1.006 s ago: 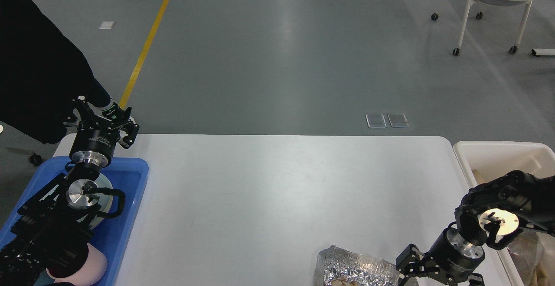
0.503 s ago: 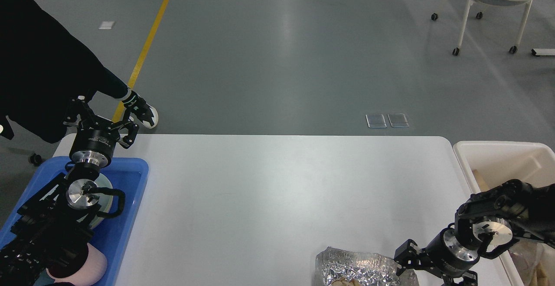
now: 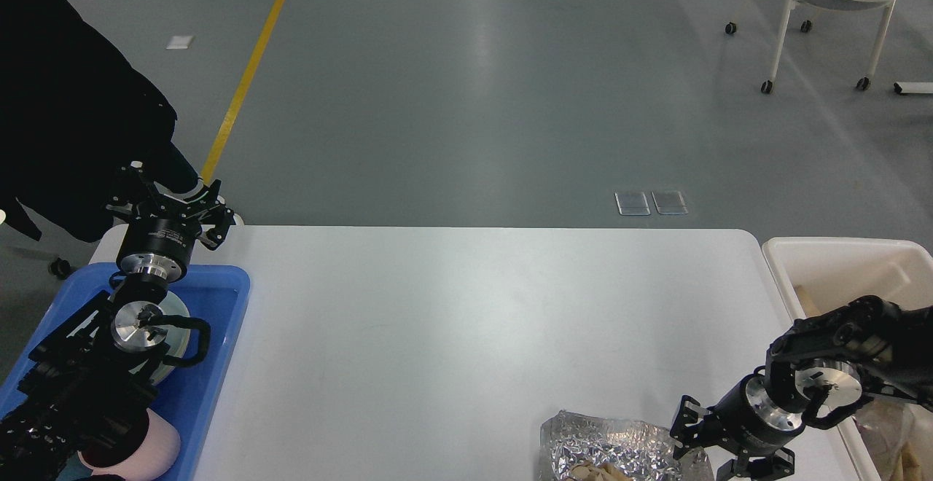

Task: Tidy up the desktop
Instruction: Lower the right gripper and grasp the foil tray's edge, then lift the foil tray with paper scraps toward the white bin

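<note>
The desktop (image 3: 466, 321) is a large white table top. A crumpled silver foil wrapper (image 3: 605, 448) with something brownish in it lies at the near edge, right of centre. My right gripper (image 3: 701, 446) is low over the table at the foil's right edge. Its fingers are spread and touch or nearly touch the foil. My left gripper (image 3: 171, 200) hangs over the far left corner of the table, beyond the blue tray (image 3: 222, 299). It is open and empty.
The blue tray holds a pink cup (image 3: 157, 448) and a white dish (image 3: 175, 364), mostly hidden by my left arm. A cream-white bin (image 3: 838, 262) stands against the table's right end. A person in black (image 3: 65, 102) stands at the far left. A wheeled chair (image 3: 824, 0) is far right.
My right gripper has turned and settled against the foil's right edge, and the foil has shifted slightly right. The person's foot stepped out and drew back. My left arm has not moved.
</note>
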Robot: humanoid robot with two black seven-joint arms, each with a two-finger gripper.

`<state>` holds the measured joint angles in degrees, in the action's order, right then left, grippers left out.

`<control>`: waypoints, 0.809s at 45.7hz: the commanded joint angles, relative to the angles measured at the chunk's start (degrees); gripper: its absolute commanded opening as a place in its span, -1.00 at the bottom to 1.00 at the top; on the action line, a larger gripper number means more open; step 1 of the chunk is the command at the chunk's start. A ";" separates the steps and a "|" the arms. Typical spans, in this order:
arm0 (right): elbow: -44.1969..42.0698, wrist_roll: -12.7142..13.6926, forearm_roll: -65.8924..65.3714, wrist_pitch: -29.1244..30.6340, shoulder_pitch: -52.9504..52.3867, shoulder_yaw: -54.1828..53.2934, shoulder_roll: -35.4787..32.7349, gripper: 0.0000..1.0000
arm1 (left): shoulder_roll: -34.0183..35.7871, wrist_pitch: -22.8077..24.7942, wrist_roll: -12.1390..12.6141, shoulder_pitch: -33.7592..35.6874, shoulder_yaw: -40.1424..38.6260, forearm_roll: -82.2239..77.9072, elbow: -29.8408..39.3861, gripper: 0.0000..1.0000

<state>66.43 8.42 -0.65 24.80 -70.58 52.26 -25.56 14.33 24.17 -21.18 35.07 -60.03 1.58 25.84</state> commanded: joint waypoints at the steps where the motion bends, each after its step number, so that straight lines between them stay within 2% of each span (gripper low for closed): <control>1: -0.16 -0.16 0.21 -0.80 -0.26 -0.40 -0.81 -1.00 | 0.00 0.00 0.00 0.00 0.00 0.00 0.00 0.94; 17: -0.34 -0.42 0.56 -1.07 -3.42 -1.11 -2.13 -1.00 | 0.00 0.00 0.00 0.00 0.00 0.00 0.00 0.94; 28: -0.25 -0.60 7.15 0.07 -9.75 -1.11 -5.99 -1.00 | 0.00 0.00 0.00 0.00 0.09 0.00 0.00 0.94; 37: -0.25 -0.60 7.24 4.64 -14.58 -0.93 -7.57 -1.00 | 0.00 0.00 0.00 0.00 0.09 0.00 0.00 0.94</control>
<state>66.27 7.83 6.52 26.72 -82.22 51.19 -32.24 14.33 24.17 -21.18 35.07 -59.98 1.58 25.84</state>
